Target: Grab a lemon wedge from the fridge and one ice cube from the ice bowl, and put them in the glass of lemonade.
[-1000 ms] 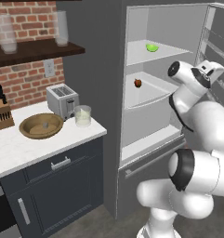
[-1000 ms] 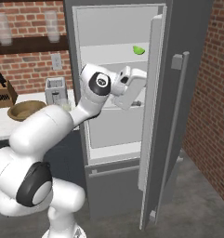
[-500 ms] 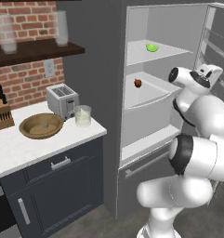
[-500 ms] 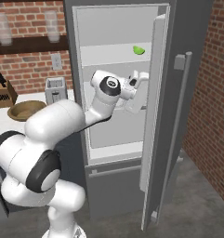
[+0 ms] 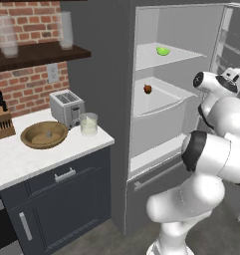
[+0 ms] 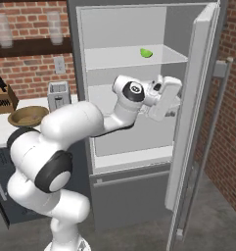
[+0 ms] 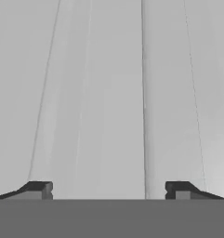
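Observation:
The fridge (image 5: 183,30) stands open, and the yellow-green lemon wedge (image 5: 163,51) (image 6: 146,52) lies on its top shelf. My gripper (image 7: 108,190) is open, its fingertips (image 7: 39,189) wide apart with nothing between them, facing a pale inner wall. In the right base view my hand (image 6: 168,98) is in front of the fridge at middle-shelf height, below and right of the wedge. The glass of lemonade (image 5: 88,124) stands on the counter beside the brown ice bowl (image 5: 44,134) (image 6: 27,116). The ice cube shows small and grey in the bowl.
A small dark red fruit (image 5: 148,89) sits on the middle shelf. The open fridge door (image 6: 195,108) stands close to the right of my hand. A toaster (image 5: 66,107) and a knife block (image 5: 2,122) stand at the back of the counter.
My hand has swung to the right in front of the fridge, toward the door side, and sunk slightly. The jaws stay wide open. The wedge and the counter things have not moved.

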You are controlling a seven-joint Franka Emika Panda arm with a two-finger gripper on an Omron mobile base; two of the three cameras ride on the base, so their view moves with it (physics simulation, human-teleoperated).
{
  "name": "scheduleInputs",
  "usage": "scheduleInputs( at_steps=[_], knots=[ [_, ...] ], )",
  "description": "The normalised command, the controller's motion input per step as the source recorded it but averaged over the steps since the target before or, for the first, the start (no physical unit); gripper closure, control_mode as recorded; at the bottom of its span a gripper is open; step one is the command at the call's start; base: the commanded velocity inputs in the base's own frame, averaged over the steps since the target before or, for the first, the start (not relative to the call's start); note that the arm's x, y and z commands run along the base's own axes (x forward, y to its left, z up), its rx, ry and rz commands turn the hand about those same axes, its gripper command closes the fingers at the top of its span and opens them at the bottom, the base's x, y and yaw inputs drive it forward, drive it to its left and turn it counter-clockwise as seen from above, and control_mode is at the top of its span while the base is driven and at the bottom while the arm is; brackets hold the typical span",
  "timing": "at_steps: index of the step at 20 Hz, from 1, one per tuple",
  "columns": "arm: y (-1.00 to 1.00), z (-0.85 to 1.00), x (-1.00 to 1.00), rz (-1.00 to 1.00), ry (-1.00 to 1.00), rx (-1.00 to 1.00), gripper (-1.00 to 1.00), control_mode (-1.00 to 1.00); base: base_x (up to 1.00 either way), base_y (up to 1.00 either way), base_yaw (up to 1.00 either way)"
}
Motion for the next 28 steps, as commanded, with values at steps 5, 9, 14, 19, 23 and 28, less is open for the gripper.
scheduleInputs(
  at_steps=[5, 9, 14, 19, 23, 28],
  knots=[
    [-0.87, 0.00, -0.05, -0.01, 0.00, 0.00, -1.00, -1.00, 0.00, 0.00, 0.00],
    [-0.88, 0.00, -0.08, -0.02, 0.00, 0.00, -1.00, -1.00, 0.00, 0.00, 0.00],
    [-0.70, 0.00, -0.06, 0.00, 0.00, 0.00, -1.00, -1.00, 0.00, 0.00, 0.00],
    [-0.12, 0.17, -0.34, 0.00, -0.03, 0.00, -1.00, -1.00, 0.00, 0.00, 0.00],
    [0.01, 0.20, -0.41, 0.00, -0.07, 0.00, -1.00, -1.00, 0.00, 0.00, 0.00],
    [0.45, 0.09, -0.50, 0.00, -0.09, 0.00, -1.00, -1.00, 0.00, 0.00, 0.00]
  ],
)
